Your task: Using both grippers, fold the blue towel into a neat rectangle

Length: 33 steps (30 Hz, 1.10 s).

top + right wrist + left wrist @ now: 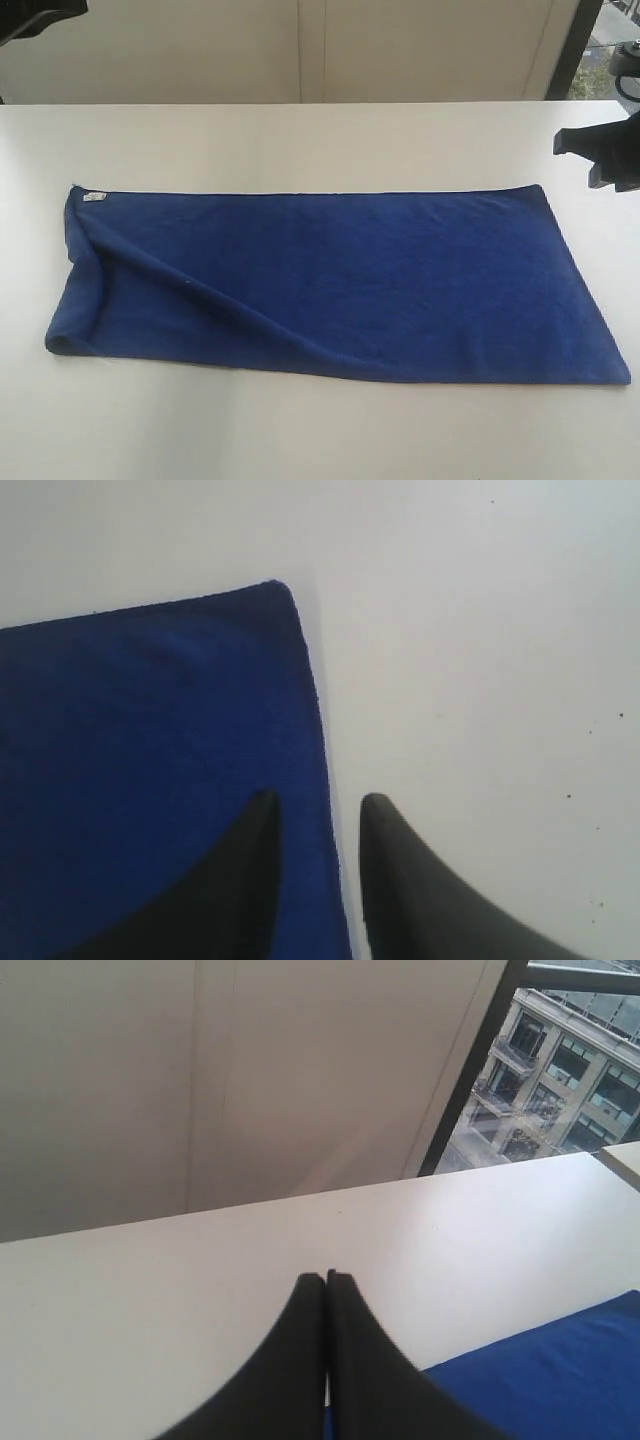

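grippers: left black gripper point(325, 1280) has both fingers pressed together tip to tip, nothing between them, and sits over the white table top point(150, 1290) with a corner of the deep royal-blue fleecy towel point(560, 1370) just beside it. right black gripper point(318, 800) has a narrow gap and holds nothing; one finger point(250, 880) is over the cloth, the other over bare table, straddling the towel's short hemmed edge. in the exterior view the right gripper is raised at the right edge, clear of the towel. the towel lies lengthwise across the middle of the table, mostly flat. its right end is squared off. its left end is rolled over on itself, with a diagonal ridge running toward the near edge. a small white label point(95, 197) sits at the far left corner. a cream wall point(250, 1070) and a window point(560, 1070) stand behind the table.
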Each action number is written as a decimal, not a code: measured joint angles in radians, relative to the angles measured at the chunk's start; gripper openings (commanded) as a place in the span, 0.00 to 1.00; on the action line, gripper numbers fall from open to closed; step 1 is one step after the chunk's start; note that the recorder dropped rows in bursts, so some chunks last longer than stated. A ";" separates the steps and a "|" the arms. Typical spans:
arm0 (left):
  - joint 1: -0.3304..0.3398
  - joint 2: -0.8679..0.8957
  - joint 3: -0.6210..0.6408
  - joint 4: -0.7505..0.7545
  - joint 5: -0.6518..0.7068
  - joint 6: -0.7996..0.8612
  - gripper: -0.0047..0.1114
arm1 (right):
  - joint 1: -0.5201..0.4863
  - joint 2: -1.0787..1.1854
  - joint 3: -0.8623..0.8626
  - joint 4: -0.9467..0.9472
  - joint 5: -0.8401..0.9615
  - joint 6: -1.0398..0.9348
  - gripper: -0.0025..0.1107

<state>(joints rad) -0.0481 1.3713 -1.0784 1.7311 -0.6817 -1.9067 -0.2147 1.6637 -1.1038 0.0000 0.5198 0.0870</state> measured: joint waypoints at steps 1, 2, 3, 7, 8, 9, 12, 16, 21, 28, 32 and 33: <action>0.000 0.000 0.000 0.000 0.000 0.000 0.04 | 0.000 0.000 0.000 0.000 0.000 0.000 0.26; 0.000 0.000 0.000 0.000 0.000 0.009 0.04 | 0.000 0.000 0.000 0.000 0.000 0.000 0.26; 0.000 0.000 0.000 0.000 0.000 0.029 0.04 | 0.000 0.000 0.000 0.000 0.000 0.000 0.26; 0.000 0.000 0.000 -0.080 -0.007 -0.013 0.04 | 0.000 0.000 0.000 0.005 0.000 0.000 0.26; 0.000 0.000 0.000 -0.121 -0.014 -0.042 0.04 | 0.000 0.000 0.000 0.005 0.000 0.000 0.26; 0.000 0.000 0.000 -0.155 -0.016 -0.068 0.04 | 0.000 0.000 0.000 0.005 0.000 0.000 0.26; 0.000 0.000 0.000 -0.273 -0.033 -0.131 0.04 | 0.000 0.000 0.000 0.005 0.000 0.000 0.26; -0.007 0.000 0.000 -0.437 -0.055 -0.024 0.04 | 0.000 0.000 0.000 0.005 -0.002 0.000 0.26; -0.044 0.000 0.000 -0.679 -0.063 0.372 0.04 | 0.000 0.000 0.000 0.005 -0.002 0.000 0.26; -0.057 0.011 0.000 -1.040 0.026 0.696 0.04 | 0.000 0.000 0.000 0.005 -0.004 0.000 0.26; -0.057 0.015 0.000 -1.313 0.206 0.876 0.04 | 0.000 0.000 0.000 0.005 -0.006 0.000 0.26; -0.057 0.016 -0.002 -1.370 0.268 0.937 0.04 | 0.000 0.000 0.000 0.005 -0.008 0.000 0.26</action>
<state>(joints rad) -0.1055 1.3868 -1.0806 0.3608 -0.4133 -0.9692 -0.2147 1.6637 -1.1038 0.0054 0.5118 0.0870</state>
